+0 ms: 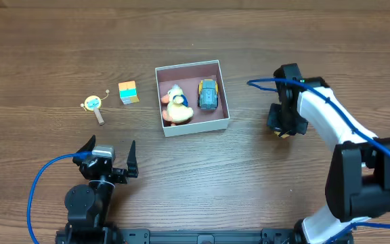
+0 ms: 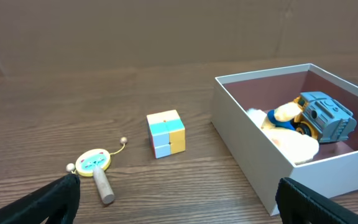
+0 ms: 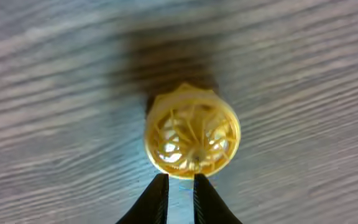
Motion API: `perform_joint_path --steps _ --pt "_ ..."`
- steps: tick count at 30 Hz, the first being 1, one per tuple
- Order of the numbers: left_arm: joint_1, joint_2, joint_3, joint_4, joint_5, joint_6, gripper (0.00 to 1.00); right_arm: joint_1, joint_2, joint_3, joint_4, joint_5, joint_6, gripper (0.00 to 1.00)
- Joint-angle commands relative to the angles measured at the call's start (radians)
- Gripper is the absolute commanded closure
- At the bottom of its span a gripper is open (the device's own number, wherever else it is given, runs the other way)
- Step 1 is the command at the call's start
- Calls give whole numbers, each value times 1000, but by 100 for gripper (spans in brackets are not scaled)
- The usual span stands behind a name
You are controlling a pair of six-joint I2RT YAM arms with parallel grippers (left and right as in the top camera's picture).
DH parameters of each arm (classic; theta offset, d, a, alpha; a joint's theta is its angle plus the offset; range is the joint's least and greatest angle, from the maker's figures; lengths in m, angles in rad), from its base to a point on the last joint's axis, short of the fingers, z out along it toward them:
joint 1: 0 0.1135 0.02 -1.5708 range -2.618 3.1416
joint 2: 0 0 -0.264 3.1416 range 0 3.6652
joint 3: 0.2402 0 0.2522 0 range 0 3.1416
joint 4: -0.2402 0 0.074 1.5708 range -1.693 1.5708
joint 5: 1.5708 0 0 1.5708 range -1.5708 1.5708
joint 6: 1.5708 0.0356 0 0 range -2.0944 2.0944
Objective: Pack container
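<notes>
- Overhead: the container sits mid-surface, a square white-walled box with a pink floor. Inside it lie a plush duck on the left and a blue car on the right, side by side.
- Left of the container, apart from it, stands a pastel cube; further left lies a small rattle with a wooden handle.
- The left hand is at the near left, well apart from the toys, its fingers spread wide and grasping nothing.
- The right hand points down at the surface to the right of the container, a bit of yellow showing beneath it.
- Left wrist: the cube stands between the rattle and the container's white wall. The car and the duck rest inside, against each other. The left hand is released, one dark finger in each near corner.
- Right wrist: a round yellow wheel-like piece lies flat on the wood surface. The right hand has its fingers drawn almost together, a thin slit between them, the tips at the piece's near edge. I cannot tell whether they pinch its rim.
</notes>
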Motion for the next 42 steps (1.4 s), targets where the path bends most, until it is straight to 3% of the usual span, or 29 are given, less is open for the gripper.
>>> perform_joint_path --steps 1,5,10,13,14,15,16,24,34,39,41,42 --pt "7 -6 -3 1 4 18 0 -6 8 124 -61 2 -4 96" --pt "7 -5 -3 1 3 18 0 -7 7 273 -171 -1 -26 96" --pt "7 -5 -3 1 4 18 0 -65 7 341 -314 -1 -26 78" --pt "7 -5 -3 1 4 18 0 -87 7 322 -307 -66 -60 41" --pt "7 -5 -3 1 4 18 0 -87 7 286 -273 -131 -121 14" --pt "7 -5 -3 1 4 18 0 -87 7 254 -237 -153 -132 3" --pt "7 -5 -3 1 4 18 0 -87 8 192 -173 -159 -132 0" --pt "7 -5 -3 1 3 18 0 -89 10 -34 97 -155 -132 0" --pt "7 -5 -3 1 4 18 0 -90 124 -40 129 -129 -157 2" --pt "7 -5 -3 1 4 18 0 -92 126 -39 136 -120 -158 21" --pt "7 -5 -3 1 4 18 0 -92 126 -39 135 -120 -158 53" --pt "7 -5 -3 1 4 18 0 -92 126 -37 135 -119 -158 60"
